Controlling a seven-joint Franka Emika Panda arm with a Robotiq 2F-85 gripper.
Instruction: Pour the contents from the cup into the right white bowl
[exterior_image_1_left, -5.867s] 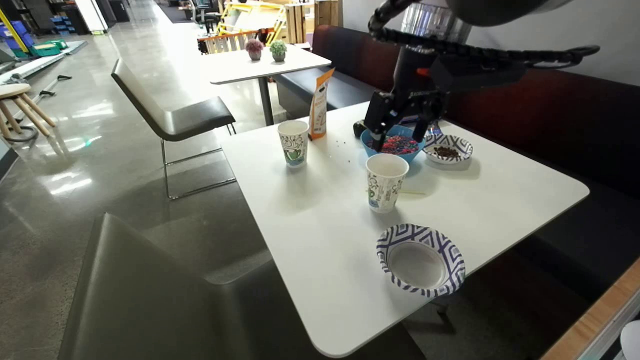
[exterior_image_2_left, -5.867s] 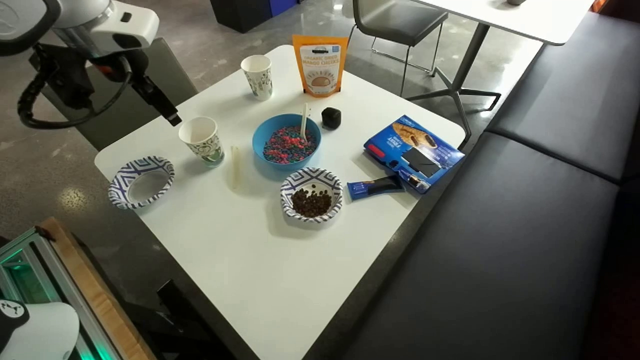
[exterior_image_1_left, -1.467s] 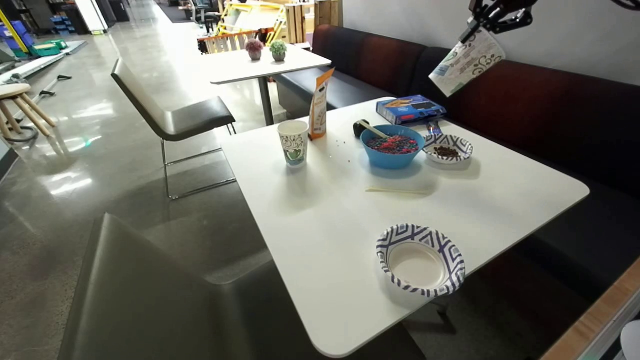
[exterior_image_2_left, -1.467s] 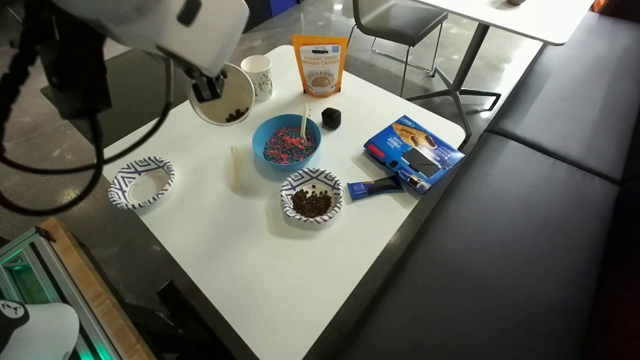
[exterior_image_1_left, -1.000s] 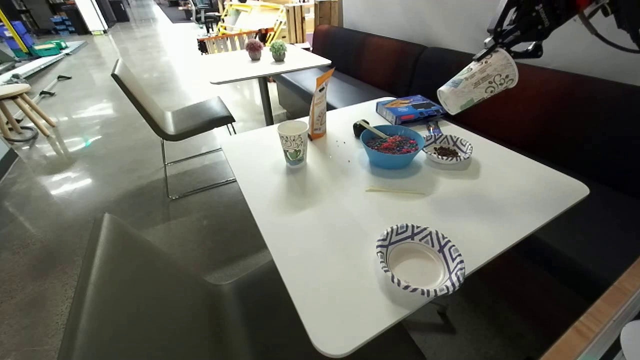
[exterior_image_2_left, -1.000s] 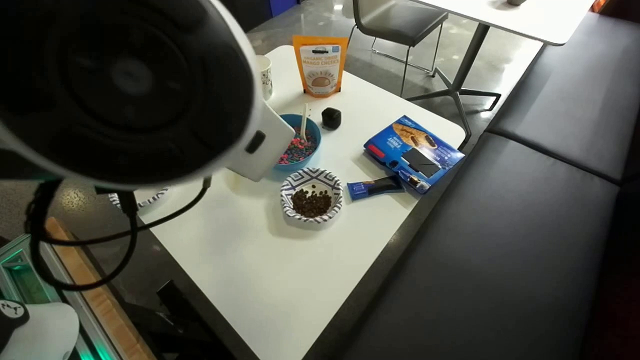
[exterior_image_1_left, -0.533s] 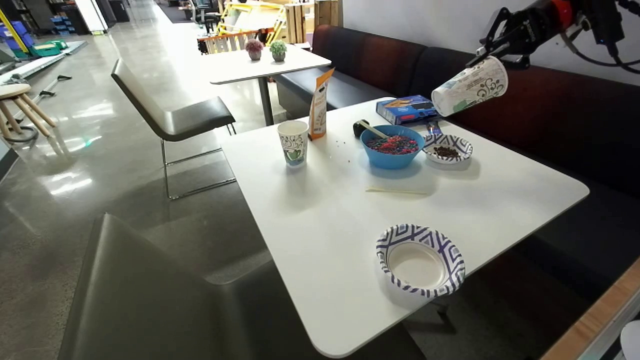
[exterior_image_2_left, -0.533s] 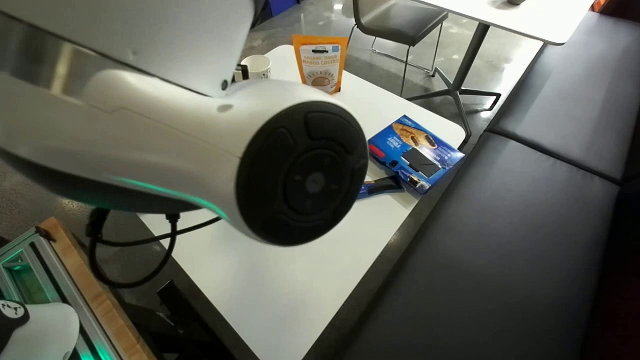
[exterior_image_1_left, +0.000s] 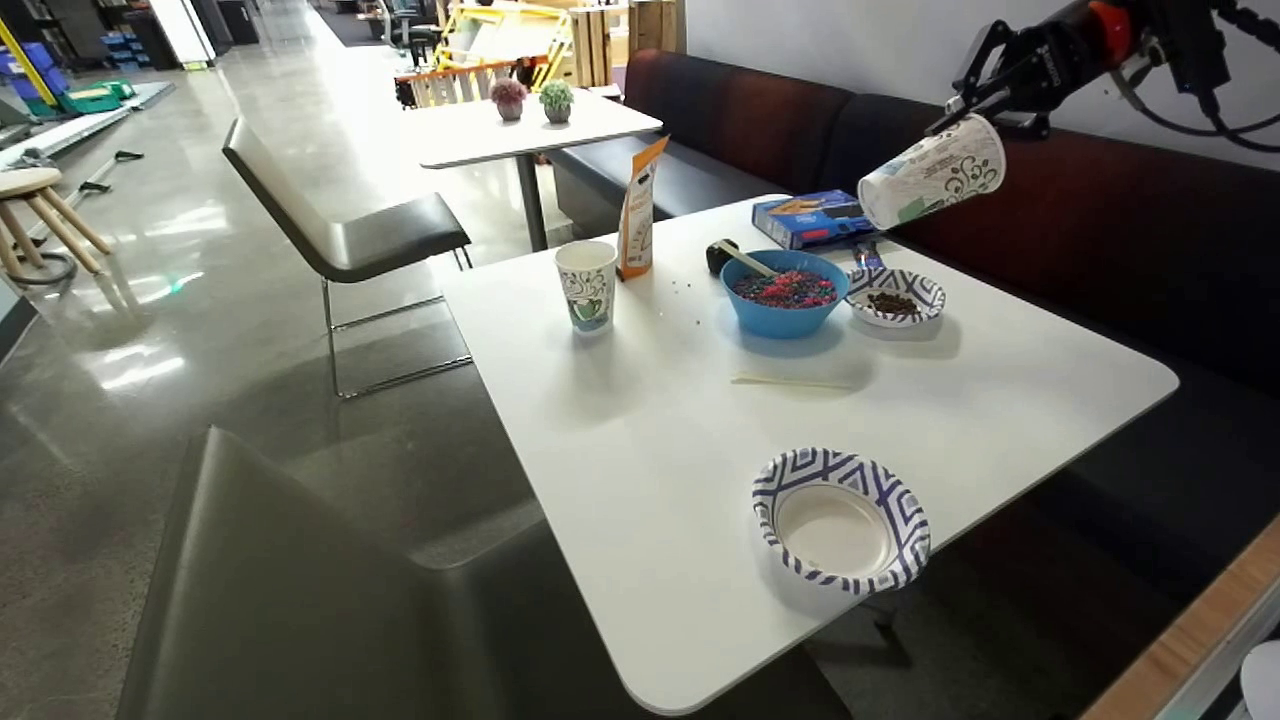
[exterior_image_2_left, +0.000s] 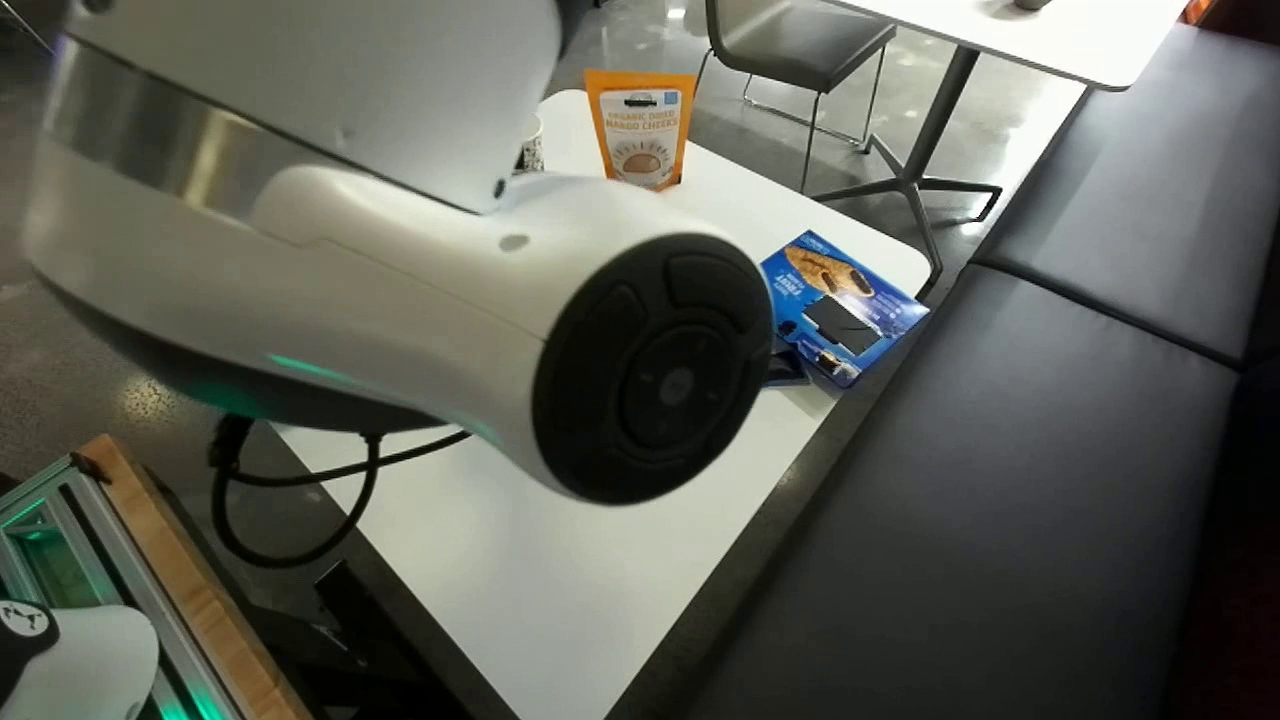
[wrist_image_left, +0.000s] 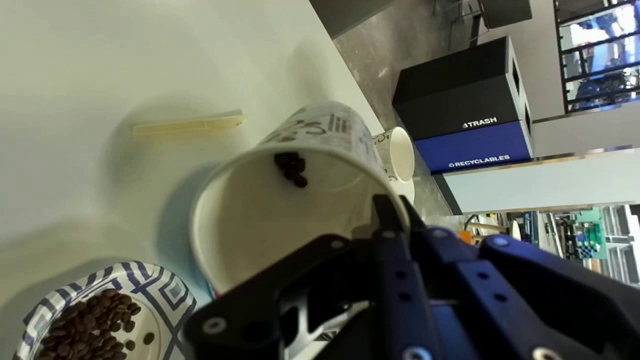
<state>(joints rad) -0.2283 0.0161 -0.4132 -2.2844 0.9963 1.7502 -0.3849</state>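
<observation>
The white printed paper cup (exterior_image_1_left: 935, 172) is held in the air above the table, tilted far over on its side with its base toward the lower left in an exterior view. My gripper (wrist_image_left: 395, 202) is shut on its rim, one finger inside the mouth and one outside. A small clump of dark beans (wrist_image_left: 291, 167) lies against the cup's inner wall. The right white bowl (wrist_image_left: 167, 287), blue-patterned and holding dark beans, is low in the wrist view; the same bowl (exterior_image_1_left: 900, 320) sits below the cup in an exterior view. Another patterned white bowl (exterior_image_1_left: 838, 530), bare inside, stands nearer the table corner.
A blue bowl (exterior_image_1_left: 785, 320) of coloured bits stands beside the bean bowl. Behind are a blue box (exterior_image_1_left: 815, 218) and an orange pouch (exterior_image_1_left: 640, 225). Another paper cup (exterior_image_1_left: 587, 290) stands near the table edge. A pale stick (exterior_image_1_left: 790, 381) lies flat. My arm (exterior_image_2_left: 330, 280) hides much of the table.
Several seconds ago the cup stood on the table; now it is gripped, lifted and tipped. Over the last second it has shifted slightly left in an exterior view, and the arm has moved across the bowls.
</observation>
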